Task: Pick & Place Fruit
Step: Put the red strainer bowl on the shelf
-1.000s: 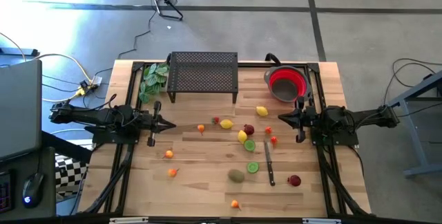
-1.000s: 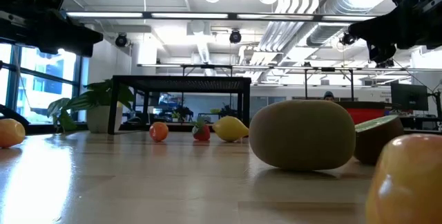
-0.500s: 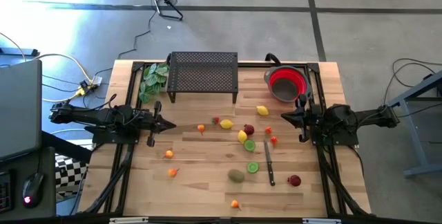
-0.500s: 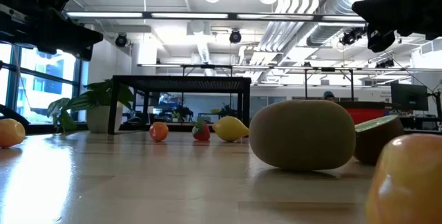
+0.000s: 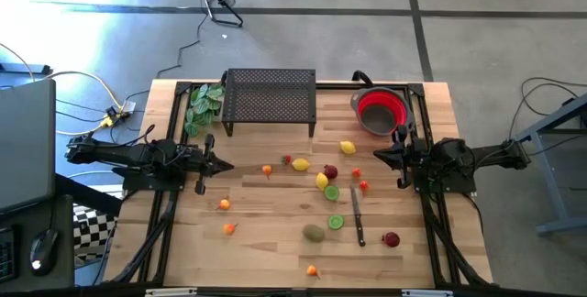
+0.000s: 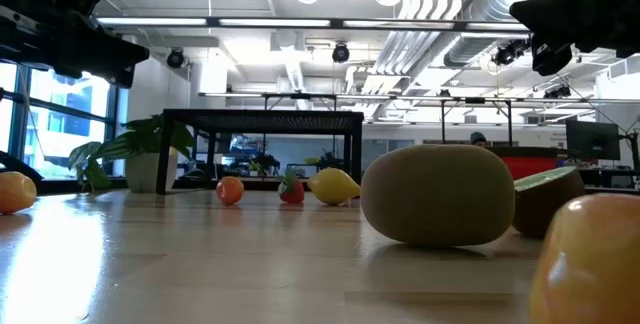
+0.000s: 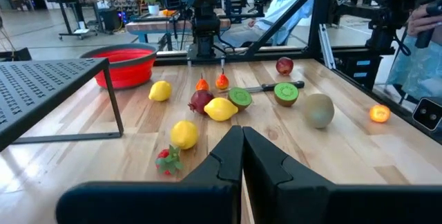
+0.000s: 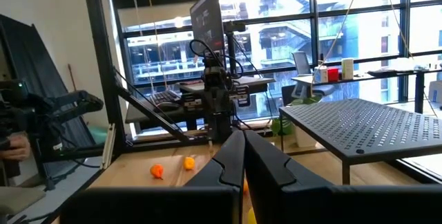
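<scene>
Several small toy fruits lie loose across the middle of the wooden table: yellow lemons (image 5: 300, 164), (image 5: 348, 148), green kiwi halves (image 5: 331, 192), a brown kiwi (image 5: 314, 233), red pieces (image 5: 392, 239) and small orange ones (image 5: 225, 204). My left gripper (image 5: 227, 165) hovers shut at the table's left side, pointing level toward the fruit; its closed fingers (image 7: 242, 137) hold nothing. My right gripper (image 5: 374, 155) hovers shut at the right side, fingertips (image 8: 243, 141) slightly raised, and holds nothing.
A red bowl (image 5: 381, 110) stands at the far right. A black perforated rack (image 5: 270, 95) stands at the far middle, with a green leafy bunch (image 5: 204, 104) to its left. A slim dark knife (image 5: 358, 219) lies among the fruit. People show beyond the table (image 7: 421, 37).
My right gripper has tipped its fingertips up a little while staying in place. The fruit has not moved.
</scene>
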Available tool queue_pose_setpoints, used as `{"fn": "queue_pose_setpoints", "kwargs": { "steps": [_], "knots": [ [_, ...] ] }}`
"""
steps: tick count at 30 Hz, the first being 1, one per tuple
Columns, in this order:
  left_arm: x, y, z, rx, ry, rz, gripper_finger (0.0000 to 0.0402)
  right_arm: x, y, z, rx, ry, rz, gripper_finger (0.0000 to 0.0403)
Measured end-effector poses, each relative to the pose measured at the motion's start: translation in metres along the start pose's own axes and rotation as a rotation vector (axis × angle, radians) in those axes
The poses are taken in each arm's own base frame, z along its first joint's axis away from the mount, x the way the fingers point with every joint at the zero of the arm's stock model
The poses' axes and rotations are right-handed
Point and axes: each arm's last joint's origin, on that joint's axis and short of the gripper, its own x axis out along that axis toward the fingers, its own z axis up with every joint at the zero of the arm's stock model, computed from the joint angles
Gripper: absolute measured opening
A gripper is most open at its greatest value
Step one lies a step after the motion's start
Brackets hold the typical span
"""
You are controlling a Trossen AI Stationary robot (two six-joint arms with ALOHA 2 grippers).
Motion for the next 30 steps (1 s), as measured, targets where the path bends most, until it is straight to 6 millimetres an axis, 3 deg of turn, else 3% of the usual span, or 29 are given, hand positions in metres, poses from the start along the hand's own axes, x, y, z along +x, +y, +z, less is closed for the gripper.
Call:
{"fn": "queue_pose_setpoints", "kwargs": {
  "steps": [30],
  "knots": [
    [-0.0001,0.0002,0.003,-0.005,-0.031,0.005,0.0003,-0.0001,-0.0019,0.0003,-0.003,-0.007,-0.065,0.0003]
  ]
}}
